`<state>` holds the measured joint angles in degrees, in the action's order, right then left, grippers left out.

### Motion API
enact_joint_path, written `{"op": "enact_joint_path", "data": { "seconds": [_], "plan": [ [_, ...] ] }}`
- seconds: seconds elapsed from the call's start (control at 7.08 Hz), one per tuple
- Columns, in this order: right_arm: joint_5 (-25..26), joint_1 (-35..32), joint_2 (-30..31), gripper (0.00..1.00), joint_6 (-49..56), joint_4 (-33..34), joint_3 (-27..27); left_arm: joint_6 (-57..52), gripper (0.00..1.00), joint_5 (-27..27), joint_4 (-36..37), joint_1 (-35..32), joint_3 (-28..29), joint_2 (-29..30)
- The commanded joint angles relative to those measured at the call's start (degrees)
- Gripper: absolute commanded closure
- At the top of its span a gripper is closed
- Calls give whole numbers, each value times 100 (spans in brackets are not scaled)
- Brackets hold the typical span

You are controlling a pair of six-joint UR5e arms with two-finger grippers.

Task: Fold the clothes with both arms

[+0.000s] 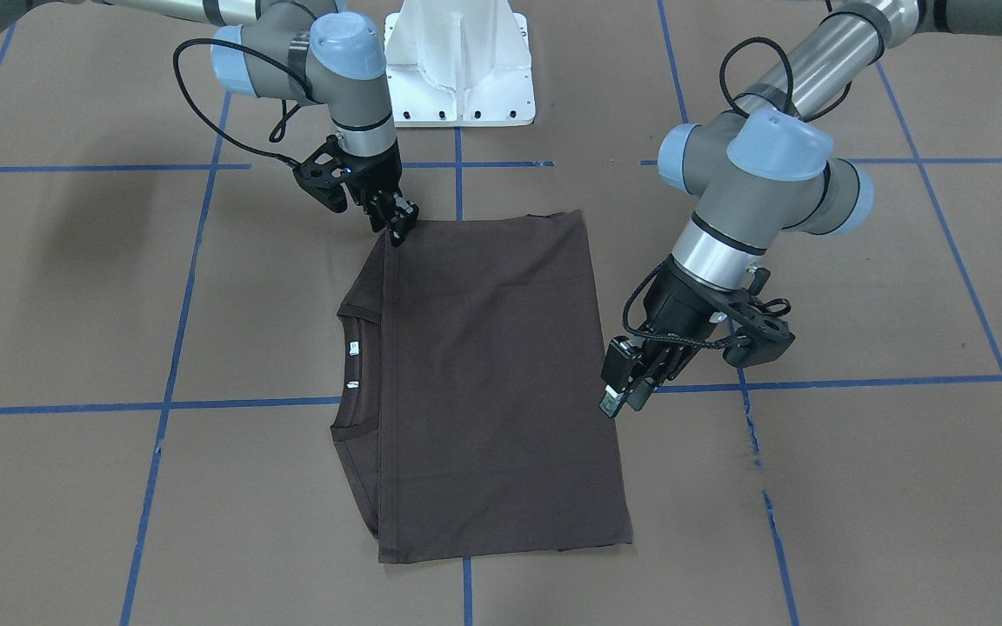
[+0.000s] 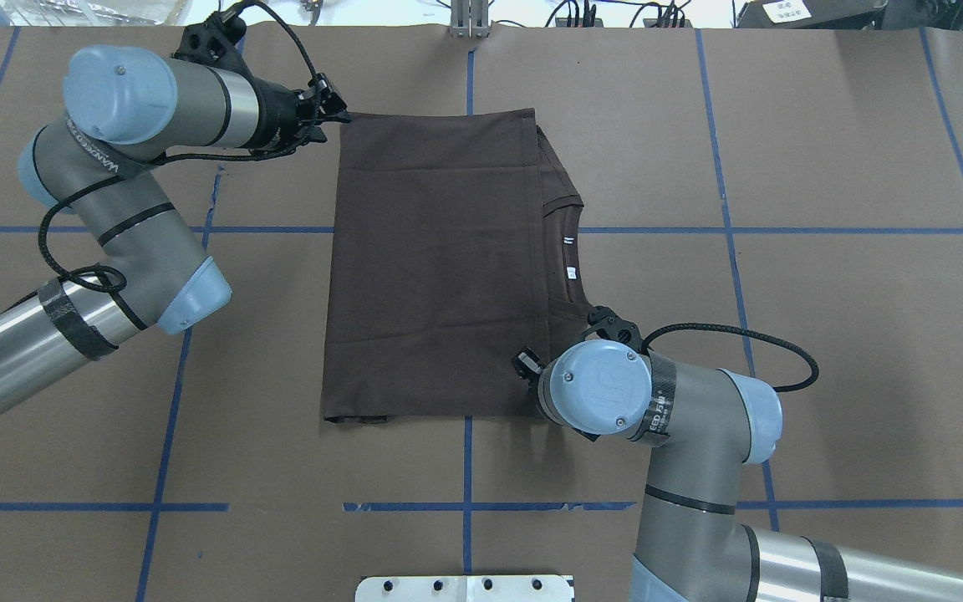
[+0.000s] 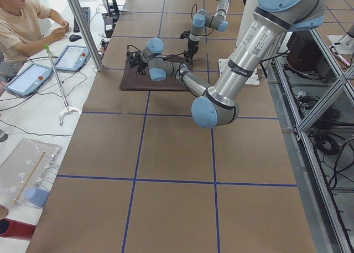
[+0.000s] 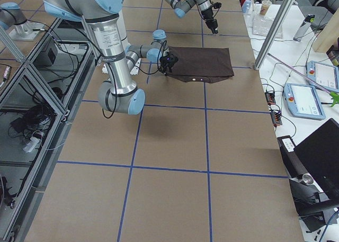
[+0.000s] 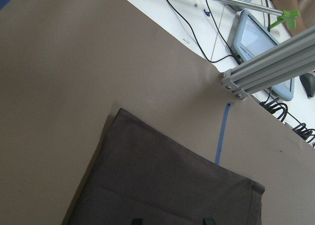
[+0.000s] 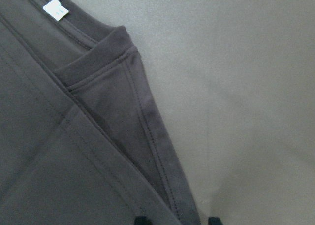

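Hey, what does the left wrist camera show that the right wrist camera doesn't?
Only the left wrist view shows a plain corner of the T-shirt, a blue tape line, an aluminium frame post, and a tablet with cables beyond the table edge. Only the right wrist view shows the ribbed collar, a white neck label and a stitched shoulder seam. Both show the dark T-shirt lying on the brown table cover, with two jaw tips apart at the bottom edge.

A faint UR mark sits on the right arm's joint cap [image 2: 600, 386] (neck labels [image 2: 570, 255] unreadable).
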<state>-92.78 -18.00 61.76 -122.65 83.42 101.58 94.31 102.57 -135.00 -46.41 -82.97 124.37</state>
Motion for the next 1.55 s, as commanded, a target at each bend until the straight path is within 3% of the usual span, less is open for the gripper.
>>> {"op": "enact_joint_path", "data": {
  "seconds": [0.0,0.71,1.13,1.41],
  "plan": [
    [-4,7,-76,36,4,-36,-7,0,49,0,0,0,0,-9],
    [5,7,-85,30,74,-62,-59,0,49,0,0,18,0,-53],
    [-3,-37,-173,31,145,-45,-199,0,49,0,0,18,0,-53],
    [-187,-37,-182,37,136,8,-192,9,49,0,0,18,0,-53]
  ]
}}
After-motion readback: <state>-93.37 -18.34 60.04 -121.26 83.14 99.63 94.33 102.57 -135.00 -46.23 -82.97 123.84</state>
